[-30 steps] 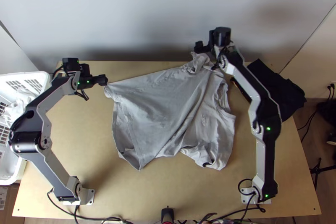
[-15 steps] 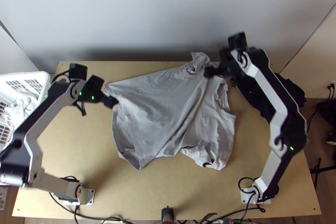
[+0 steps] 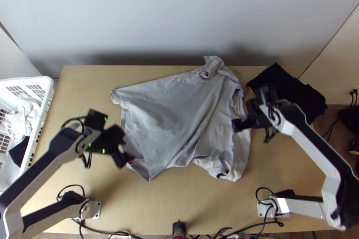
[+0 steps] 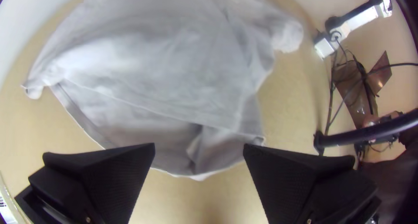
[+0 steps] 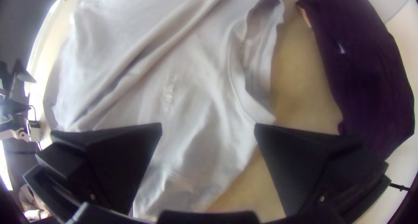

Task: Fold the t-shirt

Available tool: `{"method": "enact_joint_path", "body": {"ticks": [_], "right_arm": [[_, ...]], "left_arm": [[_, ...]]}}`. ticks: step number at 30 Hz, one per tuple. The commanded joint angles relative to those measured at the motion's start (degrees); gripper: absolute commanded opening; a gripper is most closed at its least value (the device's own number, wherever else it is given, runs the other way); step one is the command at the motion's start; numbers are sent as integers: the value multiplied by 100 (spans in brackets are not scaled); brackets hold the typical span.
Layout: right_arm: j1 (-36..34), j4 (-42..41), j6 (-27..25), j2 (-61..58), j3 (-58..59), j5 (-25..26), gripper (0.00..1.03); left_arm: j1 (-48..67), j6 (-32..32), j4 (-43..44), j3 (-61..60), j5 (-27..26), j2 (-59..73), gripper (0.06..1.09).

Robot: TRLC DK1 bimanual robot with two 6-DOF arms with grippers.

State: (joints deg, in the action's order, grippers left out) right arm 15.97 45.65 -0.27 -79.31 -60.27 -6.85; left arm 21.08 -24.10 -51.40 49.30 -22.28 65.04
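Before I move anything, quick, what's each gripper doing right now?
Left gripper: open, holding nothing, by the grey t-shirt's edge.
Right gripper: open, holding nothing, above the t-shirt.

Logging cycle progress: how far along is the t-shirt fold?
Looks done: t-shirt roughly spread on the table. In hand: nothing; the left hand and right hand are open over its sides. Remaining: probably smoothing the diagonal crease and bunched far corner, then all folding; I see no neat fold.
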Motion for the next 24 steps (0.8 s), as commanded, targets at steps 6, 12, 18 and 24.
{"method": "enact_joint_path", "body": {"ticks": [6,12,18,24], "right_arm": [[179,-100,238,574,1061,96,98],[144,-153,229,530,1307,105,98],[12,-179,238,469,1237,96,98],[-173,-188,238,451,1202,96,98]], "left_arm": [[1284,546,-582,-720,-417,-940,104],[2093,740,279,-1071,93,-1116,104],[2612,125,710,-1528,620,-1116,104],[2620,-702,1026,-1845,945,-1221,104]]}}
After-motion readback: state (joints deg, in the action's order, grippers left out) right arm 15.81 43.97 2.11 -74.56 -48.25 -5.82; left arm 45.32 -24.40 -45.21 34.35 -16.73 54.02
